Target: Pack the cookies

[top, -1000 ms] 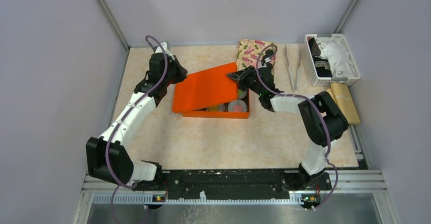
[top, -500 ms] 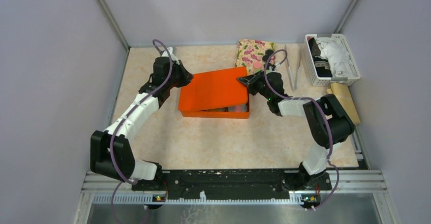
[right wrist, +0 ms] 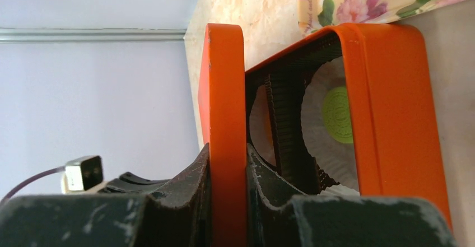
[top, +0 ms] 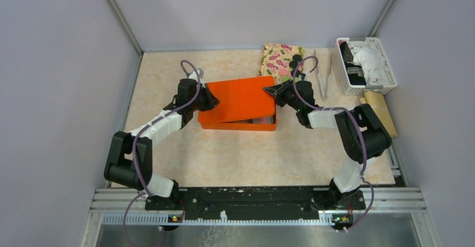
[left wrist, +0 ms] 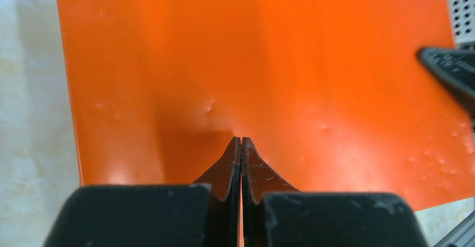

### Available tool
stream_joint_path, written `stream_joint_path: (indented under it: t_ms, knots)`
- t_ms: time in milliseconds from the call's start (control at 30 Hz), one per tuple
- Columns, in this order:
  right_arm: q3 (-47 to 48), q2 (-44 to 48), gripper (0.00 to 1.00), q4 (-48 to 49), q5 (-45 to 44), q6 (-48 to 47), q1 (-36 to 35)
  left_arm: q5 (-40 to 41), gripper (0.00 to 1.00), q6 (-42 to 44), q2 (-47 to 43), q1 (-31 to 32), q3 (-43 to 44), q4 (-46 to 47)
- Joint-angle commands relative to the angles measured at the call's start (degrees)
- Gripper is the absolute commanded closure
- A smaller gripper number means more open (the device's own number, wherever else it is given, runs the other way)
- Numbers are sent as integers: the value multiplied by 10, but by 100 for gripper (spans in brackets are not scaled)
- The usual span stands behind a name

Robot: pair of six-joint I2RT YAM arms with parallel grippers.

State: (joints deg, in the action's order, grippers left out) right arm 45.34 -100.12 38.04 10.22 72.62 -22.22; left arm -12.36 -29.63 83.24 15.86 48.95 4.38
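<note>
An orange lid [top: 240, 97] lies tilted over the orange box [top: 238, 126], its right end raised. My right gripper [top: 273, 90] is shut on the lid's right rim [right wrist: 226, 90]. In the right wrist view the gap under the lid shows the box wall [right wrist: 386, 118] and one green cookie [right wrist: 338, 114] in a white paper cup [right wrist: 319, 146]; the other cookies are hidden. My left gripper [top: 212, 102] is shut, its tips [left wrist: 241, 141] just above the lid's top [left wrist: 280, 62] near the left edge, with nothing between them.
A floral cloth [top: 280, 59] lies just behind the box. Metal tongs [top: 322, 73] and a white basket [top: 367, 65] of items sit at the back right, with a tan roll [top: 381, 112] by the right wall.
The lid has moved right and come down over the box, covering the cookies seen before. Both arms travelled with it, the left one lowering toward the table.
</note>
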Motion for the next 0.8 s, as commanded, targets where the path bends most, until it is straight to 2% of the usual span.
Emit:
stream_joint_path:
  t_ms: [0, 367, 400, 533, 633, 767]
  knots:
    - [-9, -2, 100, -49, -35, -38, 18, -22, 100, 0, 13, 7, -28, 77]
    - [-9, -3, 99, -87, -49, -30, 27, -50, 100, -16, 59, 13, -60, 120]
    - [-9, -1, 94, -88, -49, -30, 27, -53, 100, -18, 64, 13, -61, 122]
    - [-9, 4, 63, -89, -49, -28, 27, -63, 100, -20, 79, 15, -59, 131]
    - [-9, 10, 47, -88, -49, -27, 28, -70, 100, -21, 86, 16, -60, 137]
    - [-2, 23, 37, -107, -56, -35, 28, -79, 100, -25, 92, 17, -59, 144]
